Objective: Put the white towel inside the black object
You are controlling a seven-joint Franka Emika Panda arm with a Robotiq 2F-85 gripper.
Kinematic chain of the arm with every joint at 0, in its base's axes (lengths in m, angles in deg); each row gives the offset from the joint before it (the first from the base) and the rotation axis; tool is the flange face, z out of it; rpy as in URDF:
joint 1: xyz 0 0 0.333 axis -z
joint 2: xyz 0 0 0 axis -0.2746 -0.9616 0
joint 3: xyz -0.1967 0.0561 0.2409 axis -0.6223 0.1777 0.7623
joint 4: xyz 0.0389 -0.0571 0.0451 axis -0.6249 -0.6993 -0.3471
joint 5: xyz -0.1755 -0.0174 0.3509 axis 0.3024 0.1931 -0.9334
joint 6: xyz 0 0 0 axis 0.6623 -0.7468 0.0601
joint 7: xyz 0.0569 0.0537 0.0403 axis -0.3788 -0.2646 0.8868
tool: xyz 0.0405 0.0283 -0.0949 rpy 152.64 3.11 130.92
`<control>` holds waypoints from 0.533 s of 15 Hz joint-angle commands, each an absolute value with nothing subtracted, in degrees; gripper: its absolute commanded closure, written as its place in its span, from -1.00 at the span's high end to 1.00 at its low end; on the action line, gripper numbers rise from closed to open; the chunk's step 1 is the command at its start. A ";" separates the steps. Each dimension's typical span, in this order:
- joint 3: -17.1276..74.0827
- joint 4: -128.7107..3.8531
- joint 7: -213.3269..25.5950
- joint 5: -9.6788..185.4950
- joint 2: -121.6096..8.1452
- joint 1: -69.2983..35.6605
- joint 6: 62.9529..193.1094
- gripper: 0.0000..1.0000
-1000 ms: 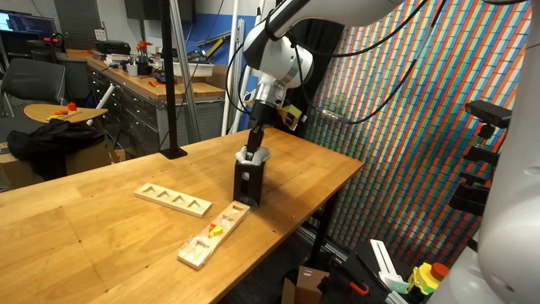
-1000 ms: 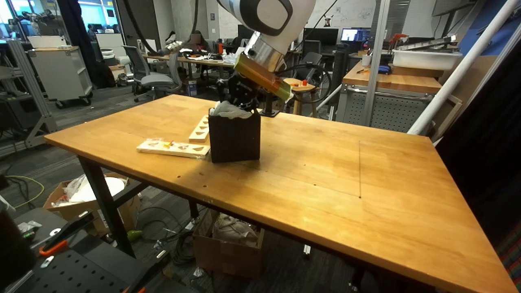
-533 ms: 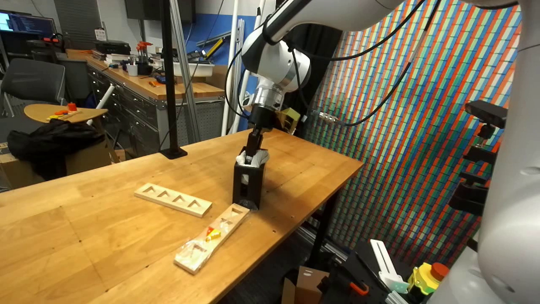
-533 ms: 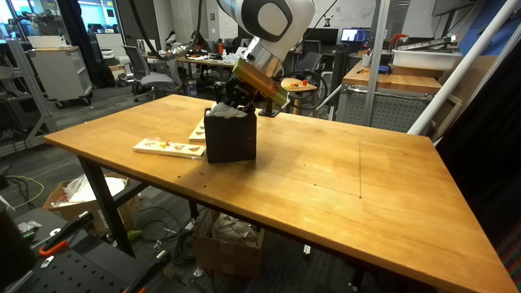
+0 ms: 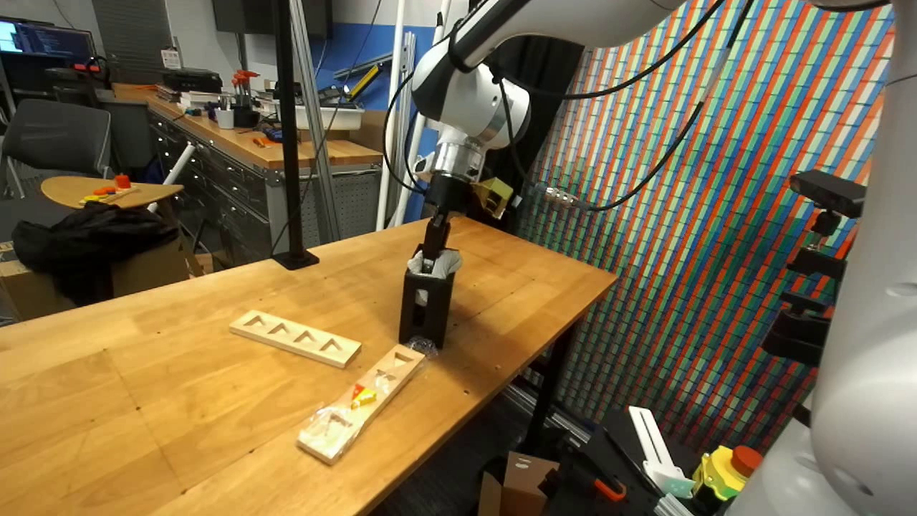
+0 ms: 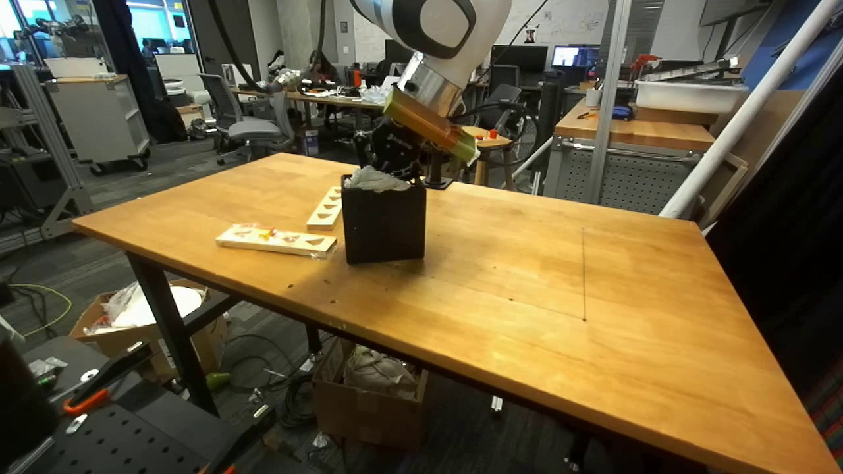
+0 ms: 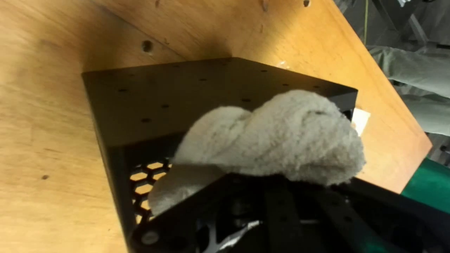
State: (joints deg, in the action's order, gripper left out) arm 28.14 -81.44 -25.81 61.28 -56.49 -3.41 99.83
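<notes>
The black object is an upright open-topped box (image 5: 407, 308) on the wooden table; it also shows in an exterior view (image 6: 385, 224) and in the wrist view (image 7: 182, 95). The white towel (image 5: 445, 264) is bunched in its top opening, partly inside and partly bulging above the rim. It shows as a thick fold in the wrist view (image 7: 281, 140) and as a pale lump in an exterior view (image 6: 379, 179). My gripper (image 7: 291, 182) points down into the opening with its fingers drawn together against the towel. The fingertips are hidden by towel and box.
A wooden strip with triangular cut-outs (image 5: 294, 339) lies on the table. A wrapped strip (image 5: 337, 426) with red and yellow pieces lies beside the box. A black post (image 5: 290, 143) stands at the table's edge.
The arm and box first shifted one way along the table, then back the other way, each by a little. The wrapped strip slid slightly. The towel stays in the box's opening with my gripper.
</notes>
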 commanded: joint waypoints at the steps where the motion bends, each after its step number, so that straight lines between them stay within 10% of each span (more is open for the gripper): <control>1: 27.09 -82.59 -27.81 67.46 -50.86 -4.08 104.02 -1.00; 8: 27.00 -84.18 -32.17 74.62 -45.52 -4.85 106.57 -1.00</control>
State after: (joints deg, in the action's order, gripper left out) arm 27.49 -81.94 -29.72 72.65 -48.89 -3.71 105.20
